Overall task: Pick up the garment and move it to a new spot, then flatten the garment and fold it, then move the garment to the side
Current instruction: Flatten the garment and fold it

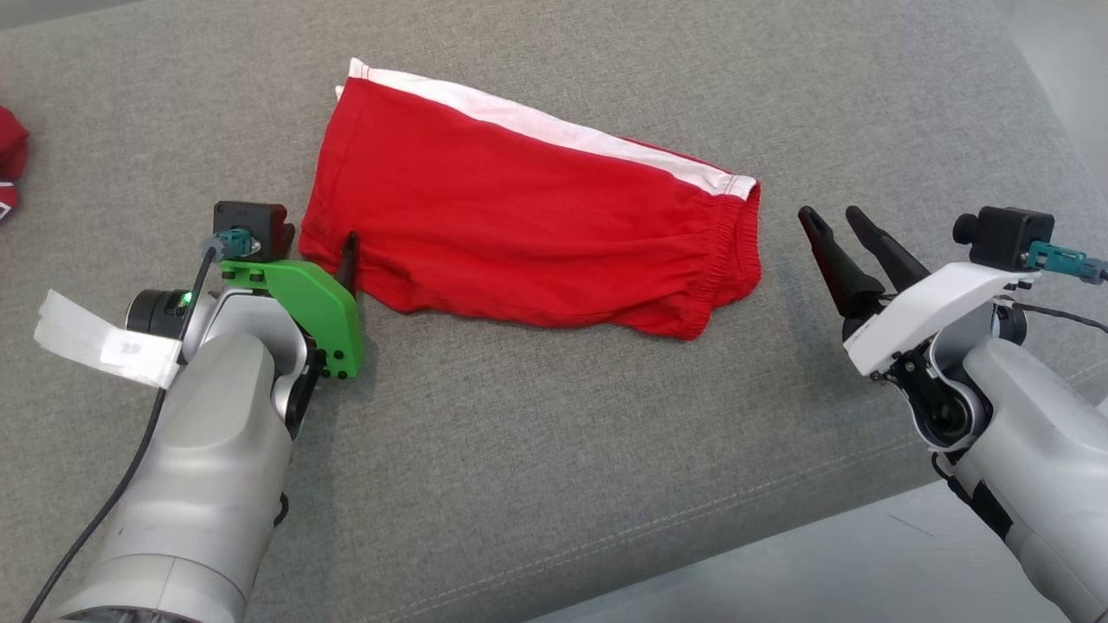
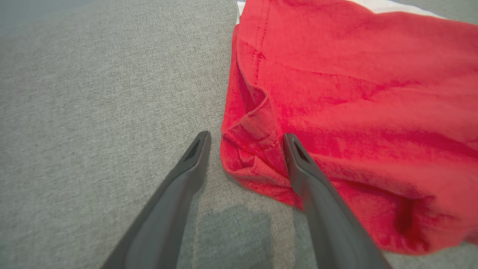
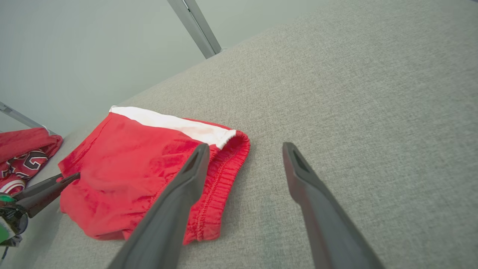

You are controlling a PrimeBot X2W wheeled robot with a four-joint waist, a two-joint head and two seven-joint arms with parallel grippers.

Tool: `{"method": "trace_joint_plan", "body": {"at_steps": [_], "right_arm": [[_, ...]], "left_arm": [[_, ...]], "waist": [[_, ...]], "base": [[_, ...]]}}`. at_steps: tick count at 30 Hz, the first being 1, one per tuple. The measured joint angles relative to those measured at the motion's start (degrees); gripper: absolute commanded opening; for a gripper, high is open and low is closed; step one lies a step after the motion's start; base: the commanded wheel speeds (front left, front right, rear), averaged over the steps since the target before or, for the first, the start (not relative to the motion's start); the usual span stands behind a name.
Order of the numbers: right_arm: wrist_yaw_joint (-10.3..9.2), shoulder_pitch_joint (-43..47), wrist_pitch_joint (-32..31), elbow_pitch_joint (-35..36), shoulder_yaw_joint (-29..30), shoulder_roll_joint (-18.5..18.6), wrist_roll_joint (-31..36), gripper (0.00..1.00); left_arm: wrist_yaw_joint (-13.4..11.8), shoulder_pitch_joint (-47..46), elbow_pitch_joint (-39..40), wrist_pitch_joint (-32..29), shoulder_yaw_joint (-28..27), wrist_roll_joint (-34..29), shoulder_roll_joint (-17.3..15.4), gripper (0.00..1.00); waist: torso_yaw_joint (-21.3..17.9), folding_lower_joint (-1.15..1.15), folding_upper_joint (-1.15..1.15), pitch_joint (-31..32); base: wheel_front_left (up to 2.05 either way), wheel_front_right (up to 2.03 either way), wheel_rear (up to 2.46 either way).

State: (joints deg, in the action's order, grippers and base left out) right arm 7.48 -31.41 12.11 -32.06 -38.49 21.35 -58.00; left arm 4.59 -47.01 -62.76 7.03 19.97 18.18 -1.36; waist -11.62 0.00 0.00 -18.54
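Left jaws stand wide, straddling the rumpled hem corner of the red soft-knit shorts (image 2: pixel 336 93) with a white side stripe. One finger (image 2: pixel 317 194) is over cloth, the other over the bare grey woven-upholstery bench (image 2: pixel 93 93). Right jaws, equally wide, hover near the elastic waistband (image 1: pixel 736 251), clear of it. The shorts lie mid-bench, light and limp, likely to sag. Pinch hem corners or waistband.

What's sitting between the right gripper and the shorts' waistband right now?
Nothing: only bare grey cushion lies between the right gripper and the red shorts, clearest in the head view.
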Motion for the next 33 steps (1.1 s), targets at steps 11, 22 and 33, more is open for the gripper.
{"method": "trace_joint_plan", "body": {"at_steps": [11,22,33], "right_arm": [[0.0,0.03,0.47,0.04,0.03,0.04,-0.04,1.0],[0.0,1.79,0.57,-0.25,0.42,0.74,-0.66,1.0],[0.0,4.15,0.99,-0.82,0.54,1.58,-1.37,1.0]], "left_arm": [[0.51,1.22,0.82,-0.13,1.25,2.89,0.01,0.0],[0.79,6.48,4.41,4.12,2.12,8.1,0.03,0.0],[-1.04,14.79,11.03,6.71,4.43,13.66,0.03,0.0]], "waist": [[-0.66,0.0,0.0,0.79],[1.12,0.0,0.0,2.01],[5.14,0.0,0.0,4.19]], "base": [[0.0,0.0,0.0],[0.0,0.0,0.0],[0.0,0.0,0.0]]}}
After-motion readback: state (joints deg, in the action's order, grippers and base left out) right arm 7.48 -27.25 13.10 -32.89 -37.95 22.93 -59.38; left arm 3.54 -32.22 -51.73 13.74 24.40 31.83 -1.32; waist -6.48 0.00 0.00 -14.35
